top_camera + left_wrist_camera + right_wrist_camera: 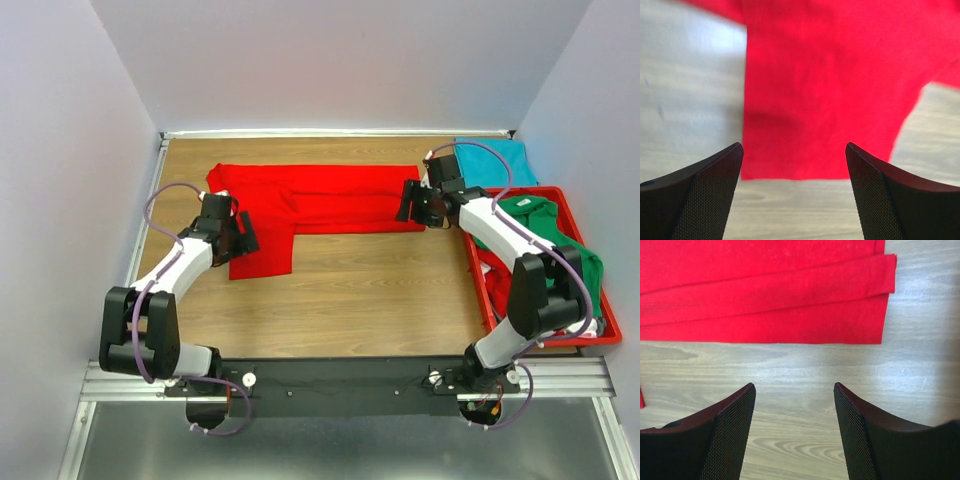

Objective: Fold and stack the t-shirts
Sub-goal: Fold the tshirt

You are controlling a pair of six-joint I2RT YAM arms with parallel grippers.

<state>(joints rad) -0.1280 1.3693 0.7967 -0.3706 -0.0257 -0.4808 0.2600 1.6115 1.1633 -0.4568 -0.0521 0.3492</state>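
Observation:
A bright red t-shirt [320, 198] lies flat across the back of the table, folded lengthwise, with one sleeve [262, 250] reaching toward me on the left. My left gripper [244, 237] hovers at that sleeve, open. In the left wrist view the sleeve's hem [825, 90] shows between the open fingers of my left gripper [794, 150]. My right gripper [409, 204] is open at the shirt's right end. The right wrist view has the folded layers [765, 295] ahead of my right gripper [794, 387], over bare wood. A teal t-shirt [495, 163] lies at the back right.
A rigid red tray [482, 290] stands along the right edge, holding a crumpled green t-shirt [548, 232]. White walls close in the table on the left, back and right. Bare wood shows in front of the red shirt.

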